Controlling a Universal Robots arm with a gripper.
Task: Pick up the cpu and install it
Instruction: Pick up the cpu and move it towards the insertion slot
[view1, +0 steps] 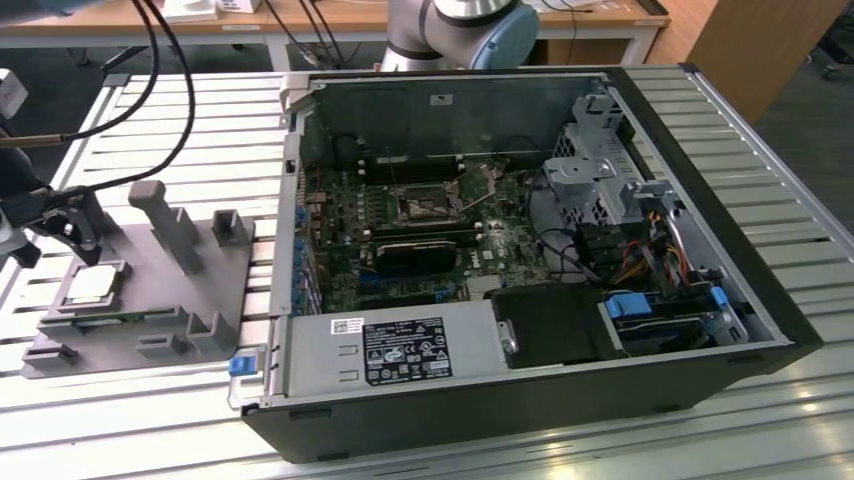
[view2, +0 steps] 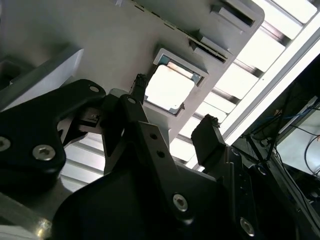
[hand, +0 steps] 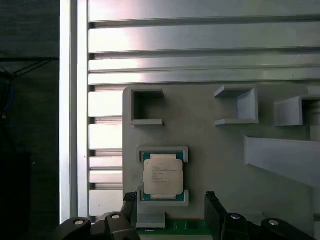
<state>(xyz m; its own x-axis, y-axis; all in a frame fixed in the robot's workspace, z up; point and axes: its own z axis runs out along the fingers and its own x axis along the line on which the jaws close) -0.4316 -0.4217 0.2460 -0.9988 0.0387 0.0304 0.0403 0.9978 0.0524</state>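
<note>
My gripper (hand: 170, 200) is spread wide, holding nothing, above the cpu (hand: 162, 175), a flat square chip with a silvery metal top, seated in the matte grey tray (view1: 200, 290) at the exterior view's lower left.

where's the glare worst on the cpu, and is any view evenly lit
Second wrist view: the cpu top is washed out to white. First wrist view: cpu evenly lit, table slats beside it glare. Exterior view: cpu has a soft sheen, the table's near slats blown out.
</note>
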